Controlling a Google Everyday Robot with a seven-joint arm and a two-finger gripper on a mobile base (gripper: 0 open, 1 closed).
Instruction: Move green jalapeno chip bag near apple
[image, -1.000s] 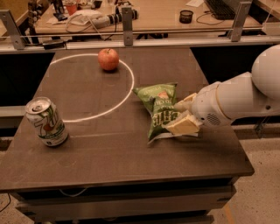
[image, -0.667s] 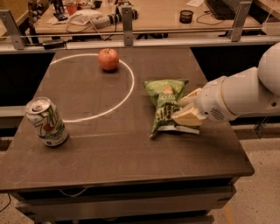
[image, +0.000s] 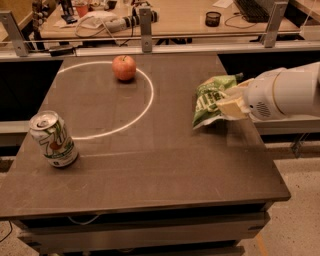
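Observation:
The green jalapeno chip bag (image: 209, 98) is crinkled and shiny with white lettering. It hangs tilted above the right part of the dark table, lifted off the surface. My gripper (image: 231, 106) comes in from the right on a thick white arm and is shut on the bag's right side. The apple (image: 124, 67) is round and red-orange. It sits at the far middle of the table, on the white ring, well to the left of the bag.
A green-and-white soda can (image: 53, 139) stands upright at the front left. A white ring (image: 148, 102) is marked on the dark table (image: 165, 170). A metal rail (image: 145, 47) and a cluttered desk lie behind. The table's right edge is under my arm.
My gripper has lifted the chip bag off the table and carried it up and to the right. The apple and the can have not moved.

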